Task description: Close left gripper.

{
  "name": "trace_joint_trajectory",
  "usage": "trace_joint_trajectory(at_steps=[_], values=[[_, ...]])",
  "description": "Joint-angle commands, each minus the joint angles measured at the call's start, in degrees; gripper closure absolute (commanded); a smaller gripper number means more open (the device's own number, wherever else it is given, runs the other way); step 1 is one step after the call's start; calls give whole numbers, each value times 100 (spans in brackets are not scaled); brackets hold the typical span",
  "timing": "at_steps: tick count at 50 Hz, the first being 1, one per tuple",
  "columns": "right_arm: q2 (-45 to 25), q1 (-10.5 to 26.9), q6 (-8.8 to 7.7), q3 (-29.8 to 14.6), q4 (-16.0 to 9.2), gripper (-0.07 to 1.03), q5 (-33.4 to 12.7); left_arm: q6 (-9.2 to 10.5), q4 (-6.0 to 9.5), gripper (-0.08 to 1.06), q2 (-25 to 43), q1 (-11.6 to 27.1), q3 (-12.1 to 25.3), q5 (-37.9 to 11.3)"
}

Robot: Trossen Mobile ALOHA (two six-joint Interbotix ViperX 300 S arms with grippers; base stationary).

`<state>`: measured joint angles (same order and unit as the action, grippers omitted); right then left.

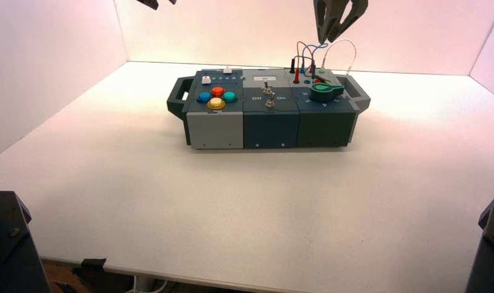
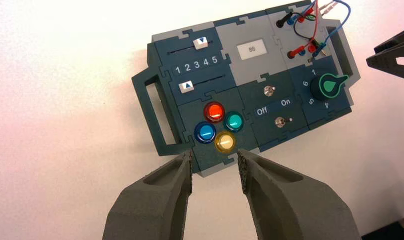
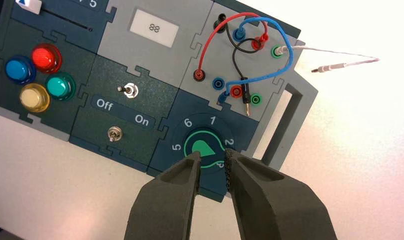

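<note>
My left gripper (image 2: pixel 214 157) is open and empty, its two fingers set well apart. It hangs high above the near left end of the box (image 1: pixel 268 116), over the edge by the yellow button (image 2: pixel 224 142). In the high view only its tip (image 1: pixel 156 3) shows, at the top edge. My right gripper (image 3: pixel 212 159) is open and empty with a narrower gap, high above the green knob (image 3: pixel 202 146). It also shows in the high view (image 1: pixel 333 27).
The box carries red (image 2: pixel 213 111), teal (image 2: pixel 233 121) and blue (image 2: pixel 205 132) buttons, two white sliders (image 2: pixel 201 43), two toggle switches (image 2: pixel 269 90) by "Off" and "On", a display reading 88 (image 2: pixel 251 48) and plugged wires (image 3: pixel 249 45). White walls enclose the table (image 1: pixel 232 201).
</note>
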<state>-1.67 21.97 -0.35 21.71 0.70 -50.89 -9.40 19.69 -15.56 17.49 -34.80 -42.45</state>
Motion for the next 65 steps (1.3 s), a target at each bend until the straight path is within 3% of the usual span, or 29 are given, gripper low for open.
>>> trace_joint_trajectory(at_steps=[1,27,30,33,35,53,65], values=[[123,26,9,-132,-9,68,18,-18,0,47,-70,-26,123,44],[114,26,0,-132,0,68,18,-70,-9,50,-70,-26,114,18],[114,26,0,-123,-9,68,18,-114,-9,65,-62,-18,105,18],[114,26,0,-123,0,68,18,-114,0,97,-62,-26,88,18],[114,26,0,-123,-9,68,18,-105,0,101,-70,-26,79,35],[185,26,35,-114,-9,68,18,9,0,100,18,-26,18,9],[202,26,44,-97,9,68,70,-35,0,100,9,-26,26,35]])
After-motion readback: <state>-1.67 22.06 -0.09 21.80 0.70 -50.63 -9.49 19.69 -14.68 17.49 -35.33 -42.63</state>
